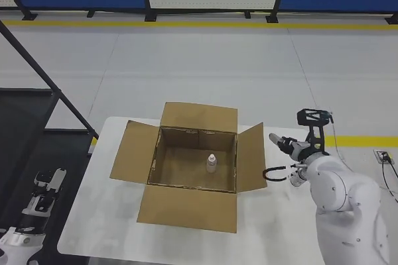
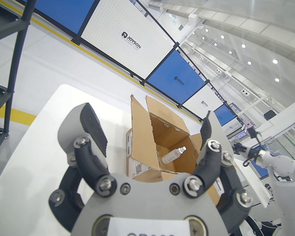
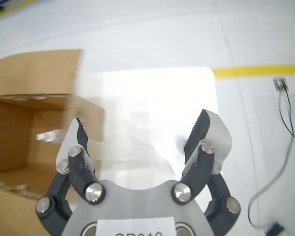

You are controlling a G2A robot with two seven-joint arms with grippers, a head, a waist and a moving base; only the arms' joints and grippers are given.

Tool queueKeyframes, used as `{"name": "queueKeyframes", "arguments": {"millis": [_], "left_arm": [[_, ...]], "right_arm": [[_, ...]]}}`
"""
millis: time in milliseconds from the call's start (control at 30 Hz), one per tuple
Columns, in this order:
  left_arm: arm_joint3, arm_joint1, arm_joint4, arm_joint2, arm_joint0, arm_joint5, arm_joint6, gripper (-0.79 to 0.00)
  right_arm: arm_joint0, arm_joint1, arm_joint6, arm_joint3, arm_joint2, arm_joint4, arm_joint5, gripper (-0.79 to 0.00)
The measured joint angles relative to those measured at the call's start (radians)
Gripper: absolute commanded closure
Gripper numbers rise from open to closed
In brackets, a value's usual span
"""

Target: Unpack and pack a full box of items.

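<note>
An open cardboard box (image 1: 192, 199) stands mid-table with all flaps spread outward. One small white bottle (image 1: 211, 163) is upright on its floor, near the right wall. My right gripper (image 1: 274, 158) hangs open just beyond the box's right flap, above the white table (image 1: 106, 218), nothing between its fingers. From the right wrist, the right gripper (image 3: 140, 117) faces bare table, with the box (image 3: 27, 94) and the bottle (image 3: 48, 136) off to the left. My left gripper (image 1: 48, 180) sits off the table's left edge, raised above table height. The left gripper (image 2: 147, 114) is open and empty, looking at the box (image 2: 141, 136) and bottle (image 2: 174, 155) from afar.
A black metal rack (image 1: 26, 119) stands left of the table, close to the left arm. A cable and floor socket (image 1: 383, 157) lie on the floor to the right. A yellow floor line (image 1: 378, 140) runs behind the table's right end.
</note>
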Motion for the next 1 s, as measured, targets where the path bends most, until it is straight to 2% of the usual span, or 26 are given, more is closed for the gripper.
{"name": "queueKeyframes", "arguments": {"millis": [100,200,433,533,667,700,733,767,800,1000], "left_arm": [[0.0,0.0,0.0,0.0,0.0,0.0,0.0,-0.785],[0.0,0.0,0.0,0.0,0.0,0.0,0.0,-0.785],[0.0,0.0,0.0,0.0,0.0,0.0,0.0,-0.785],[0.0,0.0,0.0,0.0,0.0,0.0,0.0,-0.785],[0.0,0.0,0.0,0.0,0.0,0.0,0.0,-0.785],[0.0,0.0,0.0,0.0,0.0,0.0,0.0,-0.785],[0.0,0.0,0.0,0.0,0.0,0.0,0.0,-0.785],[0.0,0.0,0.0,0.0,0.0,0.0,0.0,-0.785],[0.0,0.0,0.0,0.0,0.0,0.0,0.0,-0.785],[0.0,0.0,0.0,0.0,0.0,0.0,0.0,-0.785]], "right_arm": [[0.026,-0.008,0.006,-0.022,-0.129,0.032,-0.051,-0.785],[0.111,-0.021,0.061,0.094,-0.261,0.065,-0.098,-0.785],[0.352,-0.075,0.084,0.549,-0.505,0.125,-0.096,-0.785],[0.428,-0.1,0.061,0.721,-0.577,0.101,-0.055,-0.785],[0.499,-0.126,0.048,0.891,-0.618,0.121,-0.024,-0.785],[0.511,-0.132,0.044,0.924,-0.623,0.126,-0.017,-0.739],[0.526,-0.138,0.04,0.964,-0.628,0.132,-0.011,-0.332],[0.536,-0.142,0.037,0.992,-0.631,0.139,-0.009,-0.151],[0.545,-0.146,0.034,1.017,-0.633,0.147,-0.009,-0.003],[0.586,-0.17,0.026,1.135,-0.649,0.183,-0.02,0.0]]}}
